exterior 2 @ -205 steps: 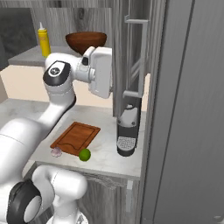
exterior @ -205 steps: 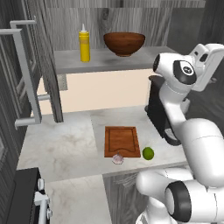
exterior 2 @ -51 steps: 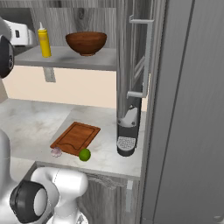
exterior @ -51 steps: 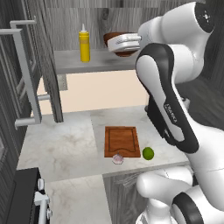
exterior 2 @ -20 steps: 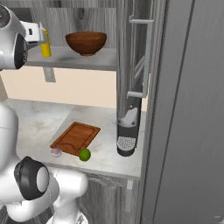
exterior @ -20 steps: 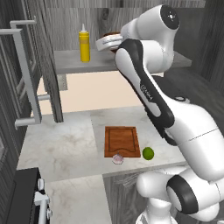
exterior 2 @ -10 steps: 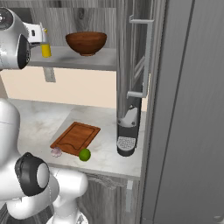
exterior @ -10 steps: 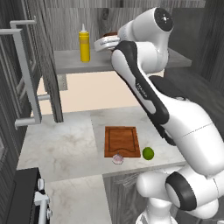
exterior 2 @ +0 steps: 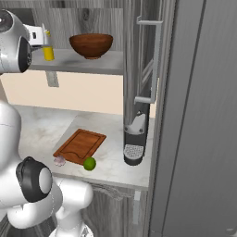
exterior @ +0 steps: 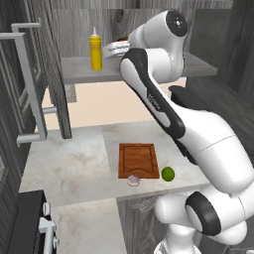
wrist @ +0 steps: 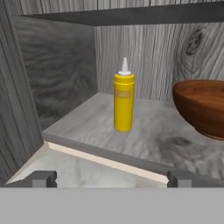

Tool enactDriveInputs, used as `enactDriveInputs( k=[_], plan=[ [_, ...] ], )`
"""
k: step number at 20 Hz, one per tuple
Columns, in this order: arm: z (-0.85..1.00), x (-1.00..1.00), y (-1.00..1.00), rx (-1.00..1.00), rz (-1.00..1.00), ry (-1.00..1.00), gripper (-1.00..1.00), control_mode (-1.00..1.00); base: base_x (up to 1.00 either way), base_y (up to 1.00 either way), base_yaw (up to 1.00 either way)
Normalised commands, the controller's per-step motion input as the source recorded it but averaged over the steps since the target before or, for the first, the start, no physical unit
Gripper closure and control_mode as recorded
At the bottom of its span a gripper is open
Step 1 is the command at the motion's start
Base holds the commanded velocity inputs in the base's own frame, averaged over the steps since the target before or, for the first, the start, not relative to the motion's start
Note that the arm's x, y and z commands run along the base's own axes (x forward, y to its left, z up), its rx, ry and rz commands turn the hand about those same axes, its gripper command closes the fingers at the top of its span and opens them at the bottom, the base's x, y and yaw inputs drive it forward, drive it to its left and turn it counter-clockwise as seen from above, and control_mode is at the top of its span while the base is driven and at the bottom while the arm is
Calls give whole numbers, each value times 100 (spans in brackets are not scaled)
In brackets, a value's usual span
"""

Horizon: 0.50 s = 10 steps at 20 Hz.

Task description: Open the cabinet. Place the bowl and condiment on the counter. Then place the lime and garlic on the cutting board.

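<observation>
Cupboard (exterior: 49, 94) doors wide open, grey shelf (wrist: 144, 140) showing inside. Up on that shelf: yellow bottle (wrist: 124, 98) standing straight with its pale pointy cap on top, and big brown bowl (wrist: 202, 107) sitting just beside it, not touching. Same bottle (exterior: 95, 49) and bowl (exterior 2: 91, 45) seen from the base views too, bottle toward the left, bowl toward the right.

Claw (wrist: 109, 177) open wide, holding nothing. Raised to shelf height, out in front of the shelf edge, looking at the bottle. Two dark tips (wrist: 41, 178) far apart at the bottom of the hand view, bottle in the middle between them but farther back, not touched.

Down on the pale stone counter (exterior: 74, 163): brown wooden board (exterior: 137, 159) lying flat with nothing on it. Green lime (exterior: 168, 173) on the counter just beside the board's near right corner. Pinkish garlic (exterior: 133, 179) on the counter right at the board's near edge. Black coffee machine (exterior 2: 134, 139) standing on the counter, off to the right of the board.
</observation>
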Motion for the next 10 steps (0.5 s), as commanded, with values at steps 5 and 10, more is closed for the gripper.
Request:
enactDriveInputs(
  k=[5,10],
  plan=[
    [-4,16,2,0,0,0,-100,-100,0,0,0],
    [-11,22,2,0,0,0,-100,-100,0,0,0]
  ],
)
